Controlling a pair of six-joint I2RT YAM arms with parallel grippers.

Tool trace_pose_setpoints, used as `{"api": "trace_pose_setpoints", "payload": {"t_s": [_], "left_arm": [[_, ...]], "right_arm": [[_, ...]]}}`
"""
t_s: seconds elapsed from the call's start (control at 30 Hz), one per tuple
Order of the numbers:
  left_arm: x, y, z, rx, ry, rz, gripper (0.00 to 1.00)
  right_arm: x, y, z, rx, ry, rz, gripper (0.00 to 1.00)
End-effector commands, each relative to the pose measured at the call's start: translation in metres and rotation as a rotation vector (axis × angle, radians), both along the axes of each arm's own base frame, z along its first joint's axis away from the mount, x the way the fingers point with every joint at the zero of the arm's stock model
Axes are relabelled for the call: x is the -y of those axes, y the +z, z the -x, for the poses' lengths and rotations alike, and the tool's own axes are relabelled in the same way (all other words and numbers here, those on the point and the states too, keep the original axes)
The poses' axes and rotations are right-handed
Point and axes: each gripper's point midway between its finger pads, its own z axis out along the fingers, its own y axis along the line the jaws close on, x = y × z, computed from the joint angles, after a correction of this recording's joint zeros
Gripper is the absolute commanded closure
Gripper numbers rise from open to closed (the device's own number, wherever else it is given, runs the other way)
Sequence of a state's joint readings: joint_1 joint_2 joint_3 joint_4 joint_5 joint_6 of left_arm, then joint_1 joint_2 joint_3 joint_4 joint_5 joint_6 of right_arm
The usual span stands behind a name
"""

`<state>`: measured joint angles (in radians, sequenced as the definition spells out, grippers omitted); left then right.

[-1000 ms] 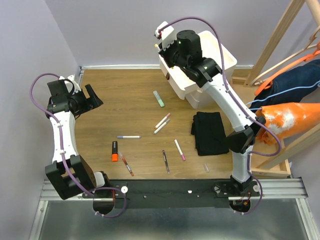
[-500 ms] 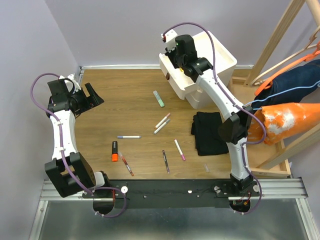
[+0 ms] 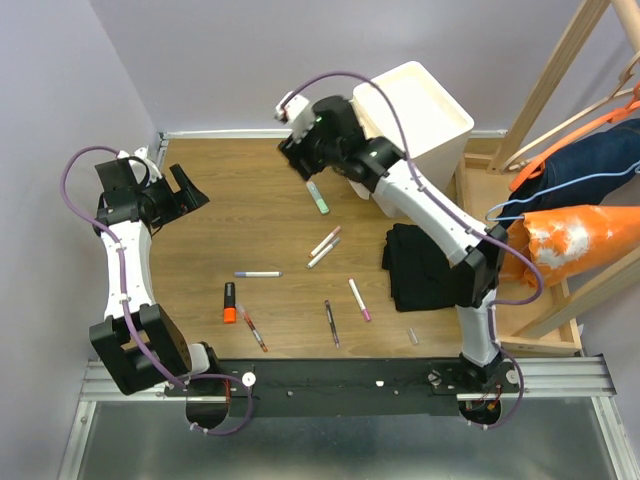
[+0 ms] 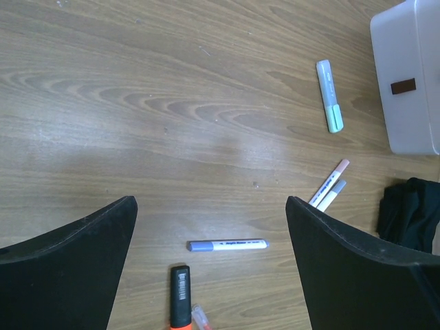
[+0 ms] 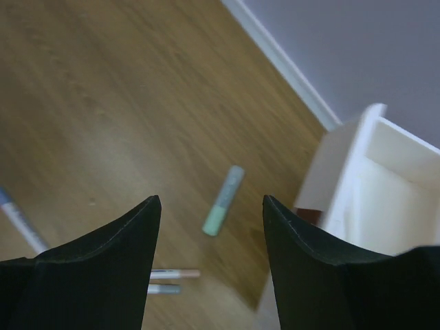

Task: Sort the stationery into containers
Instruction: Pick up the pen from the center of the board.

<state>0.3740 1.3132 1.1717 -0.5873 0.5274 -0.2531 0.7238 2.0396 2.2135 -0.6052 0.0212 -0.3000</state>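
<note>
The right arm reaches over the wooden table [image 3: 230, 240] towards its far edge. The right gripper [image 3: 298, 162] is spread and empty near the pale-green highlighter [image 3: 318, 198], beside the cream-white plastic drawer cabinet [image 3: 425, 95]. The left gripper [image 3: 189, 192] hangs wide and empty.

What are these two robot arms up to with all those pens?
They are sorting stationery. The right gripper hovers open and empty above a pale-green highlighter, beside the cream-white plastic drawer cabinet. The left gripper hangs open far to the left, holding nothing. Several thin pens and markers lie scattered on the wooden table.
</note>
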Motion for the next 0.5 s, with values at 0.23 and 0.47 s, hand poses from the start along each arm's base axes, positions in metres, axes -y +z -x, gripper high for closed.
{"api": "trace_pose_setpoints", "payload": {"t_s": [0.23,0.47], "left_arm": [[0.009,-0.001,0.007,0.015,-0.006,0.054,0.02],[0.012,-0.013,0.015,0.004,0.001,0.065,0.02]], "right_arm": [[-0.047,-0.139,0.011,-0.352,-0.126,0.01,0.21],[-0.046,-0.18,-0.015,-0.327,-0.231,0.053,0.21]]}}
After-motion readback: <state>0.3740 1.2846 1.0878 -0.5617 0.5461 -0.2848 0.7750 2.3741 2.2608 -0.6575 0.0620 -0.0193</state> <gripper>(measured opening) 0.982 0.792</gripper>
